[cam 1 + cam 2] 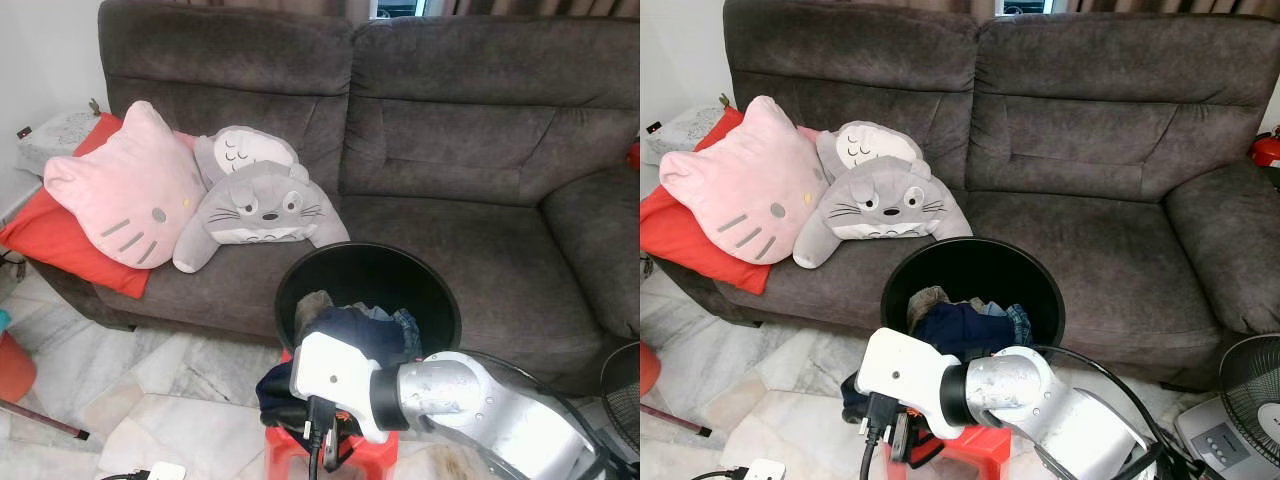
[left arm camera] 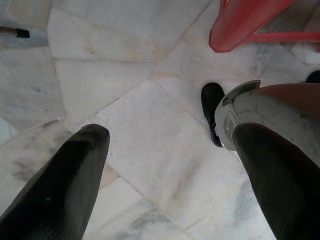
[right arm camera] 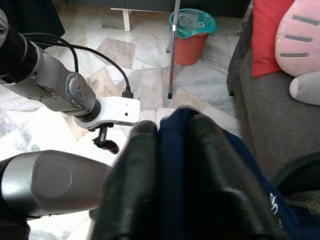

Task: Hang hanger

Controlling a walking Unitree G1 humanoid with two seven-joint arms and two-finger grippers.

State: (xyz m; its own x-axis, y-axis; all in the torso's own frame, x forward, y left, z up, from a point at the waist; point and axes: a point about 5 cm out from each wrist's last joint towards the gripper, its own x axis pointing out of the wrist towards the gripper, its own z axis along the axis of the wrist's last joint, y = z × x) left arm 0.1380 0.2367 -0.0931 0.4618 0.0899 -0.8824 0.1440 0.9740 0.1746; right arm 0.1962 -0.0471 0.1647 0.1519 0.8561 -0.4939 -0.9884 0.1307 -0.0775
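While your right gripper [image 3: 167,165] clamps the navy cloth [image 3: 175,150] at the near rim of the bin [image 1: 440,290] to draw it out, the left gripper [image 2: 165,165] hangs apart over the floor [image 2: 150,125], and I can't spot a hanger.

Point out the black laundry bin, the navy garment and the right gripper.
black laundry bin [image 1: 902,272]: right eye view, left rim.
navy garment [image 3: 172,165]: right wrist view, pinched fold.
right gripper [image 3: 170,150]: right wrist view, between fingertips.

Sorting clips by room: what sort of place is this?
Probably a home living room: a grey sofa with plush cushions, marble floor tiles, and a black laundry basket of clothes.
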